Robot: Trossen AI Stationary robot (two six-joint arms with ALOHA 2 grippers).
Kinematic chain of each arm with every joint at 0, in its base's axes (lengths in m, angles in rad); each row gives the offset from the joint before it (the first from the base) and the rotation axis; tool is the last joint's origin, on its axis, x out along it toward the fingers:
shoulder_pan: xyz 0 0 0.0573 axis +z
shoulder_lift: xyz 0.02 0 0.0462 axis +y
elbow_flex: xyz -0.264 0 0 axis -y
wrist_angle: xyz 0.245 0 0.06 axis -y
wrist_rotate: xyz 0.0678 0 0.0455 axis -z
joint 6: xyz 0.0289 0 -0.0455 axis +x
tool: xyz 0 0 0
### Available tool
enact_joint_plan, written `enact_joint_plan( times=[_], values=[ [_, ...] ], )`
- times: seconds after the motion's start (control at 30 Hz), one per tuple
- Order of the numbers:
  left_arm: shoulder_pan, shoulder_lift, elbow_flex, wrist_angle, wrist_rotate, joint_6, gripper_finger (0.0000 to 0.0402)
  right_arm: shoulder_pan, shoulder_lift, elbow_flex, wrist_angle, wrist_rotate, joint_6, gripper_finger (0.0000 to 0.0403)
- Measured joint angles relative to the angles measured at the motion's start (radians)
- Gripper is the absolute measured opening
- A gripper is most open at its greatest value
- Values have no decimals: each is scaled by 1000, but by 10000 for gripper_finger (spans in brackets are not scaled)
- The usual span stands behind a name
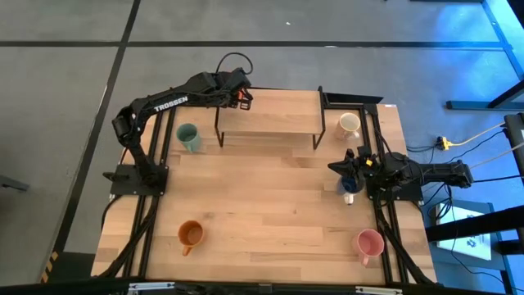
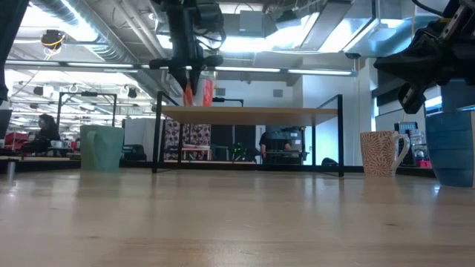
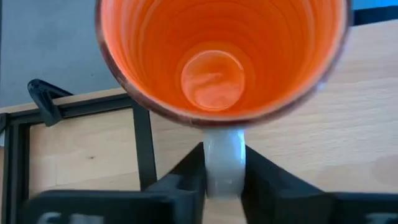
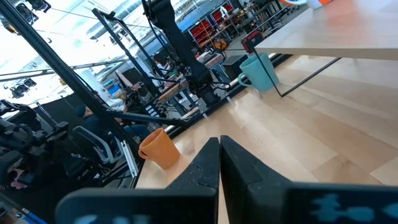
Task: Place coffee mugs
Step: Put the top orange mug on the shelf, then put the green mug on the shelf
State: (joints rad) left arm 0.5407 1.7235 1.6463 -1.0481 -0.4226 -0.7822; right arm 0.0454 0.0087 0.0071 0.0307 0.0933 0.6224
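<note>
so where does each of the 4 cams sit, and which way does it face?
High: overhead, straight down on the table; both arms show.
Low: table height, level across the wood toward the shelf and room; arms drop in from above.
Left wrist: past the left gripper, shut on the red-orange mug by its handle.
Right wrist: past the shut right gripper, across the table.
Shared: green mug in high, low and right wrist.

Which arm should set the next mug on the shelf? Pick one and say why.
Left. The left gripper already clamps the red-orange mug by its handle, right above the shelf. The right gripper is shut and empty, above the dark blue mug.
</note>
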Motion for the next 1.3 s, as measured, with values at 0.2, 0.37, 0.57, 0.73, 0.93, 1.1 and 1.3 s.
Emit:
enact_joint_plan(
  times=[0.2, 0.37, 0.57, 0.73, 0.93, 1.1, 1.3],
  values=[
    [-6, -2, 0, -12, -2, 0, 138, 0, 0, 0, 0, 0, 0, 1],
    [-5, -33, -1, -18, 2, 7, 148, 0, 0, 0, 0, 0, 0, 1],
    [-20, -86, 0, -15, 41, 35, 150, 0, 0, 0, 0, 0, 0, 1],
    [-44, -138, 0, -10, 78, 94, 150, 0, 0, 0, 1, 0, 0, 1],
    [-113, -217, 0, -6, 218, 265, 151, 0, 0, -1, 18, 1, 58, 1],
    [-222, -265, 0, -12, 330, 344, 151, 0, 0, -1, 36, 56, 133, 1],
    [-383, -304, -29, 3, 334, 349, 151, 1, 12, 25, 69, 46, 115, 1]
  ],
)
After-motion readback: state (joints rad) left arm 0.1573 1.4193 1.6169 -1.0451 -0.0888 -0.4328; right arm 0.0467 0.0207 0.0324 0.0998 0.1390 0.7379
